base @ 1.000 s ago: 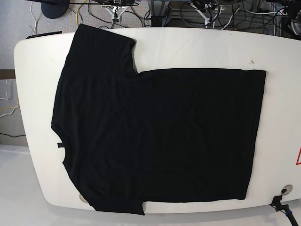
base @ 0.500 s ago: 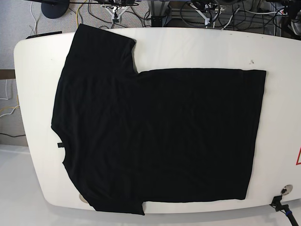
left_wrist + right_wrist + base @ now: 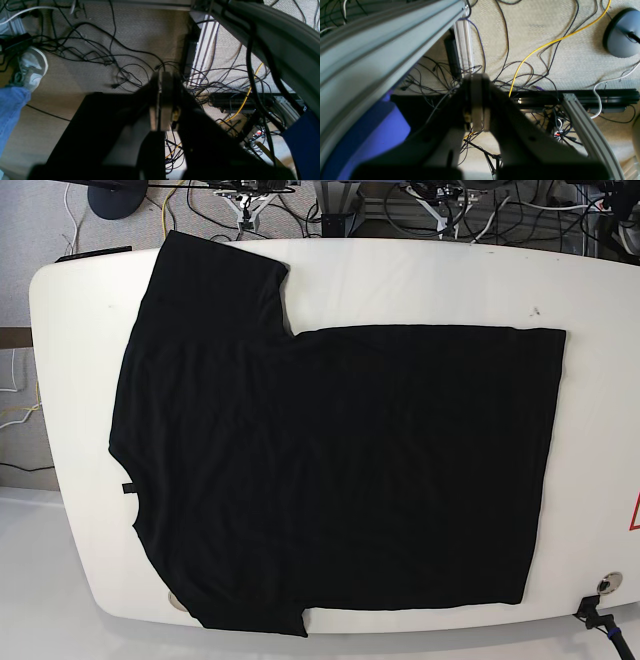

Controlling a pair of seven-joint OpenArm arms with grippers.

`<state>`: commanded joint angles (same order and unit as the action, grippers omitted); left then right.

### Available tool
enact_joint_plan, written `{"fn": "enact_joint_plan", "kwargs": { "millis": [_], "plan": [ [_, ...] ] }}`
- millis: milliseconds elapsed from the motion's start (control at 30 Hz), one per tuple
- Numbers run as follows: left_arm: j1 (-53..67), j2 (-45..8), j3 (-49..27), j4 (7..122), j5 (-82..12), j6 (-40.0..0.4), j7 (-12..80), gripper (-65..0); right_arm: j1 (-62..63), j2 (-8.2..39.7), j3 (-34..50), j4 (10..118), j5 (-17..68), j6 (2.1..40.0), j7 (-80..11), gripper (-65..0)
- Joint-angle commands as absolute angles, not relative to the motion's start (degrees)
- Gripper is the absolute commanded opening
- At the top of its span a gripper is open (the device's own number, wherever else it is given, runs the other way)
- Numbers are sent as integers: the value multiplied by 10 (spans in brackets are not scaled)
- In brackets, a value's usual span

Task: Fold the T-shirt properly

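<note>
Nothing has shifted over the last second: the shirt lies spread flat on the white tabletop, plain black side up, so folding hasn't begun. Soft matte cloth, faint wrinkles, both sleeves out. Left gripper and right gripper: jaws pressed together, empty, over floor cables.

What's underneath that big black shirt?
The T-shirt lies spread flat on a white table, which shows all around it. Anything under the cloth, or printed on its underside, is hidden.
</note>
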<state>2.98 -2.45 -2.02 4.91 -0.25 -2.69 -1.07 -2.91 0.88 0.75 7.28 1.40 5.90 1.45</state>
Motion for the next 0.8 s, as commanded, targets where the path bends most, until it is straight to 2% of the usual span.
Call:
{"fn": "enact_joint_plan", "kwargs": {
  "millis": [367, 667, 700, 800],
  "plan": [
    [58, -35, -21, 58, 0, -28, -13, -650, -44, 9, 8, 70, 23, 59, 17, -650],
    [129, -56, -18, 141, -6, -31, -31, -650, -103, 21, 9, 115, 29, 62, 20, -650],
    [103, -49, -19, 107, -7, -22, -36, -650, -78, 13, 8, 85, 31, 68, 20, -650],
    [103, -50, -19, 105, -6, -23, -40, -650, -78, 13, 8, 87, 32, 67, 16, -650]
  ]
}}
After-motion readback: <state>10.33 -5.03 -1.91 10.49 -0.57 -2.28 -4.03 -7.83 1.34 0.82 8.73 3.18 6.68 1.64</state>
